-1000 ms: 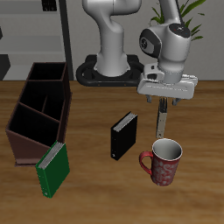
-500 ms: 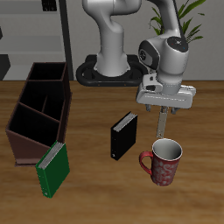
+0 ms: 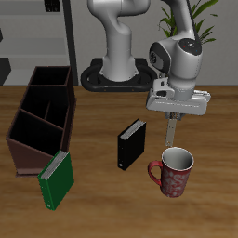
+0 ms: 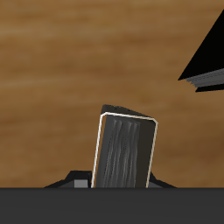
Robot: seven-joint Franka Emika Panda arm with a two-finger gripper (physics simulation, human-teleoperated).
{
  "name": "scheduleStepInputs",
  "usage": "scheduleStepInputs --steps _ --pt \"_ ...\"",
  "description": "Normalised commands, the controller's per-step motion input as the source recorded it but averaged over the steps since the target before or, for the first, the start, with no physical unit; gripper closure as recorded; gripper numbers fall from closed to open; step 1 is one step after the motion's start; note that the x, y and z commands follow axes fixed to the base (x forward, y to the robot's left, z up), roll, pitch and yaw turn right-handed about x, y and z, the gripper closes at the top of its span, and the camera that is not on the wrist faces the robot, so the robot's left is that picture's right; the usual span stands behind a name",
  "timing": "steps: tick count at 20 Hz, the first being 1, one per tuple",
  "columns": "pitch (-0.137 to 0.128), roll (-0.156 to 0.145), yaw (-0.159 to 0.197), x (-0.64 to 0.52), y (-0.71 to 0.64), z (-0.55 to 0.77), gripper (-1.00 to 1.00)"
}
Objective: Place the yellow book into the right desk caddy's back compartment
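Wooden table fills the scene. One yellow book, a thin tan slab with grey page edges, stands upright, pinched in the hand, behind one red patterned mug. One black book and one green book stand nearby, the green against the right desk caddy. No writing is readable.

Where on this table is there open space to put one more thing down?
Bare wood lies between the desk caddy and the black book, and along the front edge between the green book and the red mug. It is crowded around the mug, where the pincer hangs holding a thin yellowish book just behind it.
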Motion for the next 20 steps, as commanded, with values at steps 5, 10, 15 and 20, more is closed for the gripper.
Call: scheduleStepInputs --steps 5,10,15,20 --pt "-0.002 -0.011 -0.012 0.02 -0.14 0.14 1.0" --pt "-0.004 0.045 0.062 -0.05 -0.17 0.24 1.0" --pt "-0.052 0.068 0.088 -0.12 -0.33 0.44 1.0" --pt "0.002 0.028 0.046 -0.06 -0.41 0.29 1.0"
